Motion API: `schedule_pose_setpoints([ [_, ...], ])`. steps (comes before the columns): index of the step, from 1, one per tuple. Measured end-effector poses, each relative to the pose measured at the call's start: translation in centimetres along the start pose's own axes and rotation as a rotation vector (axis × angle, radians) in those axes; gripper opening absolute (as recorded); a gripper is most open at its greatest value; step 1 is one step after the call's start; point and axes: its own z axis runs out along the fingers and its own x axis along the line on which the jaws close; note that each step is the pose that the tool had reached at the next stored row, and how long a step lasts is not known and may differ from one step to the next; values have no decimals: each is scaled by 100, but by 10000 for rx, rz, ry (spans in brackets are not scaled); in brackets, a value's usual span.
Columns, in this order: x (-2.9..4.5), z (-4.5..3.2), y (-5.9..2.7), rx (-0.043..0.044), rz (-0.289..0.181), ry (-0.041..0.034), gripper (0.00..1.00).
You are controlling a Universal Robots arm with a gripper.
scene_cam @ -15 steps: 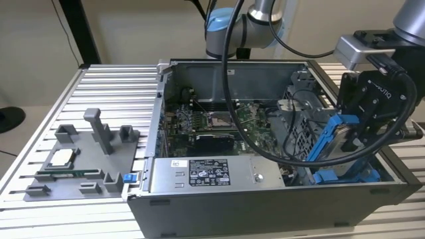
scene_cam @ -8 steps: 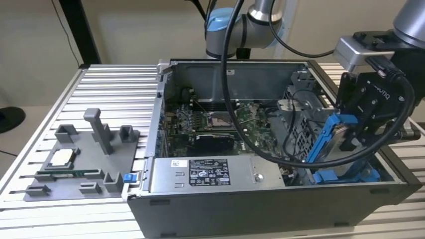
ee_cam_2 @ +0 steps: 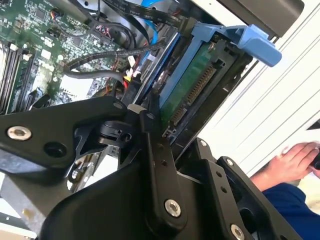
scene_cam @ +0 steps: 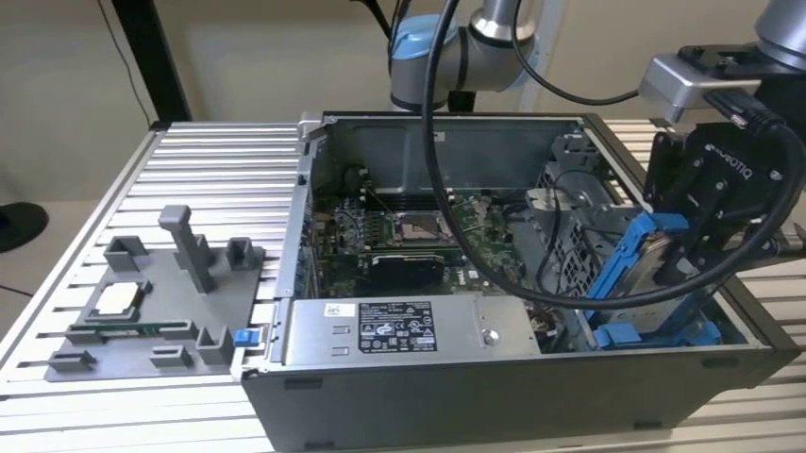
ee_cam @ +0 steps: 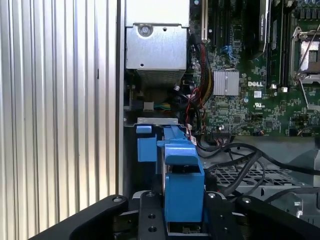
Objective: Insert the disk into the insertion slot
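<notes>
At the exterior view's right, the black gripper (scene_cam: 665,257) clamps the blue-framed disk (scene_cam: 633,260), tilted above the blue-railed insertion slot (scene_cam: 655,332) beside perforated grey metal.

wall (scene_cam: 252,47): plain beige | table (scene_cam: 214,179): ribbed aluminium | post (scene_cam: 151,57): black

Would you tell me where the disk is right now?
On the exterior view's right, the disk sits tilted in the gripper, above the insertion slot inside the open computer case.
</notes>
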Motion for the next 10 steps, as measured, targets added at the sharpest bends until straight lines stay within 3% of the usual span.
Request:
schedule_pose_setpoints([
  [10, 0, 0, 0, 0, 0, 1, 0],
])
